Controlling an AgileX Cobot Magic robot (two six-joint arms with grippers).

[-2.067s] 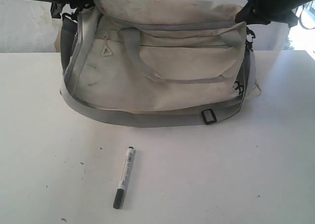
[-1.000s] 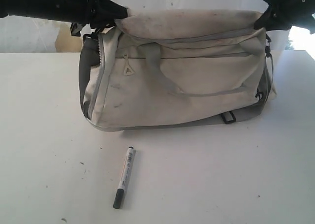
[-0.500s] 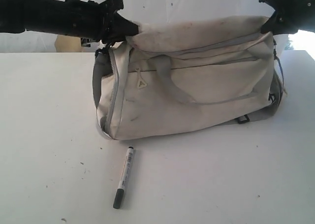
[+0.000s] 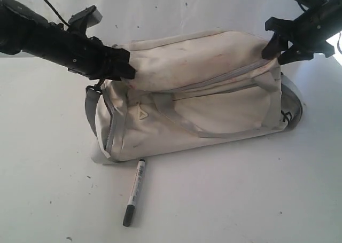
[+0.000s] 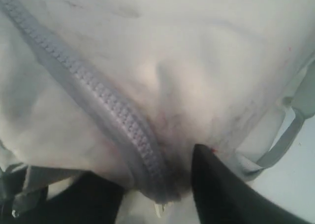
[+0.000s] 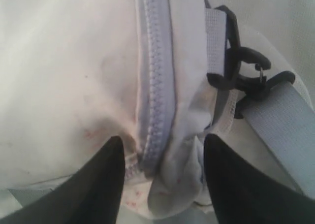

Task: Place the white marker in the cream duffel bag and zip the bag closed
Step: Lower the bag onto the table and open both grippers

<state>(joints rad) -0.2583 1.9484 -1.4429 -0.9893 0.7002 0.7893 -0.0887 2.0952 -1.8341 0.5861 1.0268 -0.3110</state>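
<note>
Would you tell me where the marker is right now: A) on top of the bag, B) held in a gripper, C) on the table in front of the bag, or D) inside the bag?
C: the marker lies flat on the table, just in front of the bag.

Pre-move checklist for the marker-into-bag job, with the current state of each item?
1. Marker free on the table: ok, uncovered, in front of the bag.
2. Marker apart from bag: cannot tell, its small end sits at the bag's lower edge.
3. Top zipper open for loading: not ok, teeth meshed at both ends.
4. Left gripper clear of bag: not ok, jaws apart, zipper end between them.
5. Right gripper clear of bag: not ok, jaws apart around bunched fabric.
</note>
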